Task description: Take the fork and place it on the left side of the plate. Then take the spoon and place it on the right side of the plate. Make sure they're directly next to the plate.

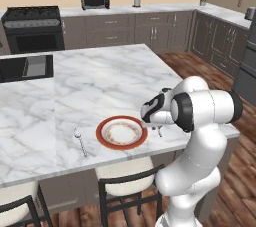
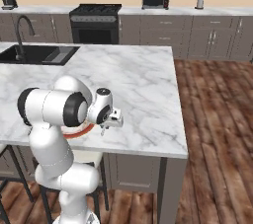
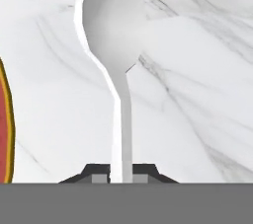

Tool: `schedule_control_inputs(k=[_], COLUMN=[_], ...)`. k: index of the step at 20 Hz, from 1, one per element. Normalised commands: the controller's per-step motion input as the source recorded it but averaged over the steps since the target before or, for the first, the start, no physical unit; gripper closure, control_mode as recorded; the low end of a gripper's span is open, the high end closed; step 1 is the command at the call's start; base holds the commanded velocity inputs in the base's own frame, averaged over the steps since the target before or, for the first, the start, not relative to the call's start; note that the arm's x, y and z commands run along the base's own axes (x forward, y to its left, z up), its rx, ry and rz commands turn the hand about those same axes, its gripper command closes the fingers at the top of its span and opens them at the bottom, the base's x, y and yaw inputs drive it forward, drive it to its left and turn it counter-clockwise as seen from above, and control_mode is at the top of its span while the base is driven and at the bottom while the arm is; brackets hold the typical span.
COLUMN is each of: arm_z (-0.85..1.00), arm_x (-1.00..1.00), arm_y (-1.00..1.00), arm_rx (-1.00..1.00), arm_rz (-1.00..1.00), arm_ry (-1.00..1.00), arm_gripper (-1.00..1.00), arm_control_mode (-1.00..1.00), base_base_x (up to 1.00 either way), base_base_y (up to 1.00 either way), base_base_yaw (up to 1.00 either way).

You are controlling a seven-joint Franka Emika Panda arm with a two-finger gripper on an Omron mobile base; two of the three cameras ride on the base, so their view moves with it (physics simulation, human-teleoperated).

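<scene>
The plate [image 1: 103,140], red-orange rimmed with a cream centre, lies near the island's front edge. Left of it the thin silver fork [image 1: 79,142] rests on the marble, a short gap from the rim. My gripper [image 1: 160,130] hangs low over the counter just right of the plate. In the hand view the gripper [image 3: 121,173] is shut on the slim handle of the spoon [image 3: 111,25], whose oval bowl points away from me over the marble. The plate's rim [image 3: 5,129] shows at that view's left edge. From the right, the gripper [image 2: 103,130] sits beside the plate [image 2: 74,133].
The island's front edge runs just below the plate, with stools [image 1: 125,181] tucked under it. A black sink [image 1: 27,67] is set in the far left of the island. A stove [image 2: 96,13] and cabinets line the back wall.
</scene>
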Motion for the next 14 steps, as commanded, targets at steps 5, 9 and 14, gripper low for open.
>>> schedule_control_inputs(k=[5, 9, 14], arm_z=[-0.02, 0.22, 0.48], arm_x=[-0.07, -0.31, -0.32], arm_y=[0.00, -0.12, -0.15], arm_rx=[0.02, 0.01, 0.02], arm_rz=[0.00, -0.03, -0.06], arm_ry=[0.00, -0.05, -0.11], arm_gripper=[-1.00, -1.00, -1.00], arm_control_mode=[-1.00, -1.00, -1.00], base_base_x=[0.00, 0.00, 0.00], base_base_y=[0.00, 0.00, 0.00], base_base_yaw=[0.00, 0.00, 0.00])
